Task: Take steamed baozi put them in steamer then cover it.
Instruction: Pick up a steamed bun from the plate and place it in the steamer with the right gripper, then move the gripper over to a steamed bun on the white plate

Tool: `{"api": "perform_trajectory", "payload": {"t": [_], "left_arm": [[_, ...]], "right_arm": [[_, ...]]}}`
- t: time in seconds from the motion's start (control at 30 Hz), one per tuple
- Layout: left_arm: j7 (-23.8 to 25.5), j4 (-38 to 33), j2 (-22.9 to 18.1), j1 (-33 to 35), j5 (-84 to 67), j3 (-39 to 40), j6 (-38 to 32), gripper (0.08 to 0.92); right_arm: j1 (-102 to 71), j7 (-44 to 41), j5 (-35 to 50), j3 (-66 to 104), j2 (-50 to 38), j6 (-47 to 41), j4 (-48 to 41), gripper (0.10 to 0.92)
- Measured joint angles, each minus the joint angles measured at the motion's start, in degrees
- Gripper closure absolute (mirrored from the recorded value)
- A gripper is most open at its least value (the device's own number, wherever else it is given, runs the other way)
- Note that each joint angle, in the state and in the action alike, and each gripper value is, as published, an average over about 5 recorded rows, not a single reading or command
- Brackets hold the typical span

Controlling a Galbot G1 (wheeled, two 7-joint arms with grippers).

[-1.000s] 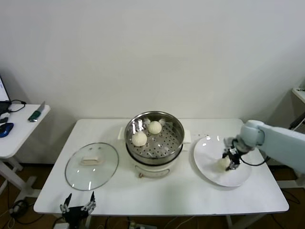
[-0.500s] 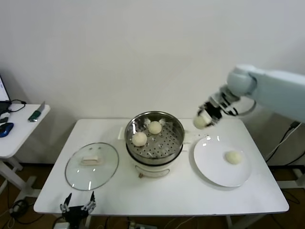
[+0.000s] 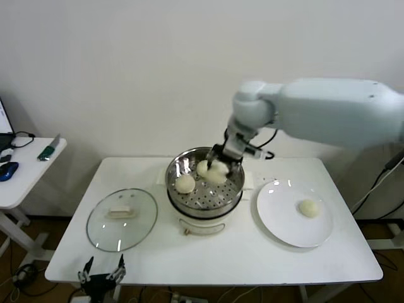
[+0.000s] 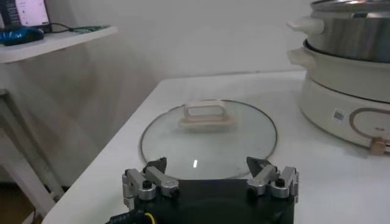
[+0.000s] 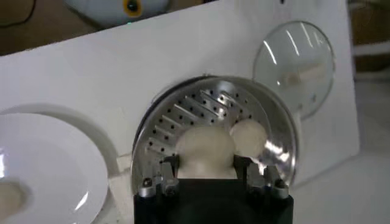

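- Over the steamer [image 3: 204, 183], R gripper [image 3: 219, 165] is clamped on a bun [image 3: 216, 175]; its fingertips are partly hidden by the dough in head view.
- Wrist view: held bun [image 5: 205, 150] blocks much of the basket floor; one bun [image 5: 248, 137] shows beside it, other can't be made out.
- 2 buns inside [image 3: 185, 184], [image 3: 202, 168]; 1 on plate [image 3: 284, 221], [image 3: 308, 208].
- Lid [image 3: 121, 219] flat on table [image 3: 208, 255], L of pot.
- L gripper [image 4: 210, 178] near the table's front edge, jaws apart, cut off by frame.
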Motion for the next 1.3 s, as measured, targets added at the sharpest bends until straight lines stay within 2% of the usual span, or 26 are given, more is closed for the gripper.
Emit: {"api": "perform_trajectory", "payload": {"t": [0.73, 0.83, 1.03, 1.3], "left_arm": [[-0.2, -0.7, 0.0, 0.6, -0.1, 0.0, -0.2, 0.177], [-0.3, -0.7, 0.0, 0.5, -0.2, 0.0, -0.3, 0.177], [-0.4, -0.4, 0.0, 0.2, -0.3, 0.2, -0.3, 0.177], [-0.3, -0.3, 0.1, -0.2, -0.3, 0.3, -0.1, 0.177]], "right_arm": [[-10.1, 2.3, -8.5, -1.6, 8.2, 2.0, -6.6, 0.401], [-10.8, 3.1, -9.1, -1.6, 8.5, 1.9, -7.4, 0.357], [-11.0, 4.4, -9.1, -0.8, 8.2, 2.2, -8.1, 0.220], [-6.5, 2.5, -3.7, -0.9, 4.2, 2.2, -8.9, 0.203]]}}
